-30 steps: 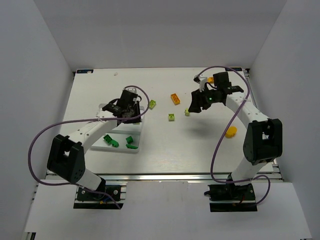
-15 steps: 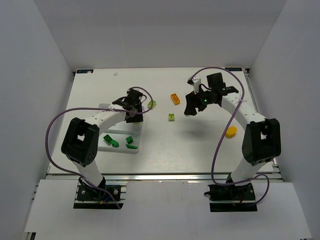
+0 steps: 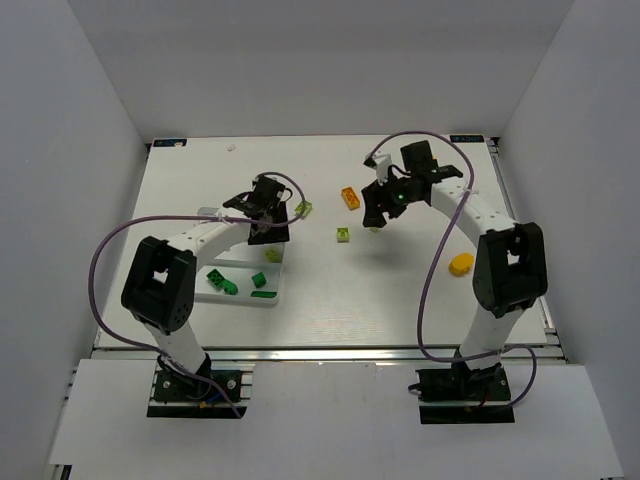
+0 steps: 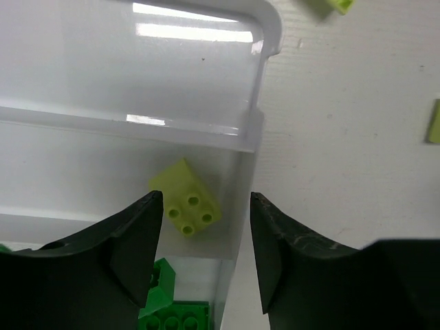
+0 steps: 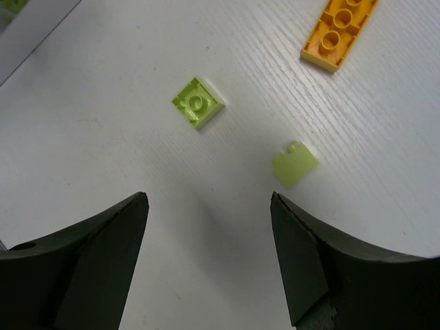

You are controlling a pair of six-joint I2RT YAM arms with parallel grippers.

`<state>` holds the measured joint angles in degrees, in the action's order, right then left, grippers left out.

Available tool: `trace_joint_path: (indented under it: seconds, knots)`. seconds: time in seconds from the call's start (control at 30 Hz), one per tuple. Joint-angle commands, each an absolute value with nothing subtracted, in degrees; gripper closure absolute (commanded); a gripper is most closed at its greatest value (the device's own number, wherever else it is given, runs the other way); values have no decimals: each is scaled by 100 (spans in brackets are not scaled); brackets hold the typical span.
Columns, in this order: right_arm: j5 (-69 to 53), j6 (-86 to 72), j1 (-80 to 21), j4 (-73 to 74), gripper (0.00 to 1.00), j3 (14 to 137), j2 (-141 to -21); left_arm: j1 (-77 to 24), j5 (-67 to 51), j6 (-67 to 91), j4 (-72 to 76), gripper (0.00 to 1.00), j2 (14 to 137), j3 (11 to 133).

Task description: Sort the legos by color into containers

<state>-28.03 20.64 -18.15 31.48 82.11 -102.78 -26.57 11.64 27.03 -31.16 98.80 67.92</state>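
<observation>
**Left side.** The lime brick (image 4: 185,206) lies studs up in the middle compartment of the white tray (image 4: 265,34), close to the tray's end wall at its 3 o'clock. The left gripper (image 4: 205,203) hangs directly over it with its jaws spread. The brick shows in the gap, clear of the finger at 3 o'clock; contact with the other fingertip cannot be told. Dark green bricks (image 4: 172,313) sit in the adjoining compartment, at 6 o'clock of the lime brick. From overhead, another lime brick (image 3: 305,208) lies on the table (image 3: 330,290) at 3 o'clock of this gripper, outside the tray.

**Right side.** A lime brick (image 5: 198,103) rests upside down on the table at 12 o'clock of the right gripper (image 5: 210,206). A small lime piece (image 5: 294,163) lies at 2 o'clock, and an orange plate (image 5: 339,31) farther out at 1 o'clock. The jaws stand wide apart with nothing between them, and no brick is touched. From overhead, a yellow rounded piece (image 3: 461,264) lies alone at 4 o'clock of this gripper, well apart.
</observation>
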Motion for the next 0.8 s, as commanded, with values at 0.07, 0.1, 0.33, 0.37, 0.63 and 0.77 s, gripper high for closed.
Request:
trace_joint_path:
  seconds: [0.07, 0.1, 0.33, 0.37, 0.63, 0.77]
  knots:
    - [-2122, 1935, -2206, 3227, 25, 8771, -10652, -2619, 977, 2926, -2954, 51, 8835, 7067]
    - [-1831, 1577, -2241, 3139, 26, 8832, -10783, -2619, 906, 2970, -2892, 54, 8694, 7023]
    - [-29, 1002, -2355, 3006, 32, 9158, -11109, -2619, 484, 3550, -2479, 38, 7718, 6277]
    - [261, 941, -2355, 3023, 32, 9176, -11162, -2619, 466, 3594, -2470, 38, 7621, 6188]
    - [-165, 413, -2320, 3472, 32, 9422, -11716, -2619, 554, 3885, -2496, 37, 6856, 5572]
    - [-396, 202, -2338, 3559, 32, 9632, -11952, -2619, 589, 3876, -2575, 36, 6741, 5555]
